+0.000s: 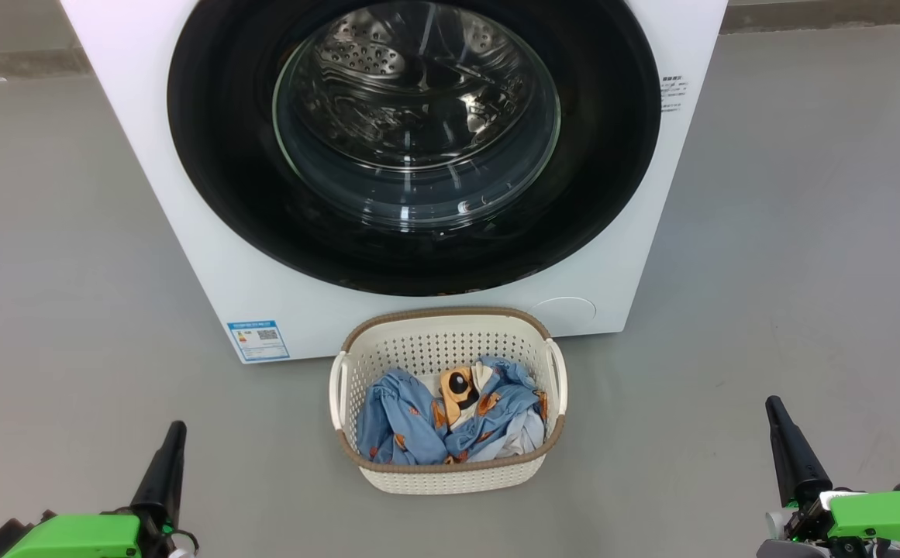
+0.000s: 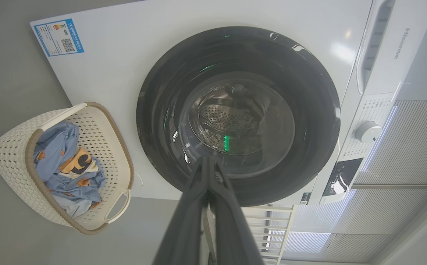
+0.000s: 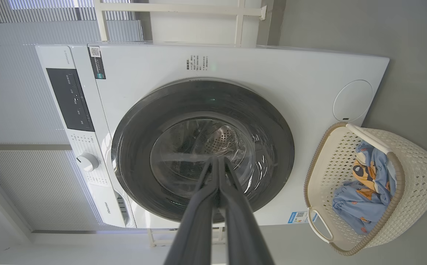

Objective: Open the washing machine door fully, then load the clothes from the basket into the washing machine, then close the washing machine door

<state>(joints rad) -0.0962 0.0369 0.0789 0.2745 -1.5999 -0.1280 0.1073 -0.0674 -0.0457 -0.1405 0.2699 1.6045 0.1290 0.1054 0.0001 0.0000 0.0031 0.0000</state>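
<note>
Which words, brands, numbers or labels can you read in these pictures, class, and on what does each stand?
"Hisense": brand name on the white front of the washing machine.
On the blue energy sticker, low on the machine's front: print too small to read.
On the black print block, also on the machine's front: too small to read.
On the dark control panel: markings blurred, unreadable.
</note>
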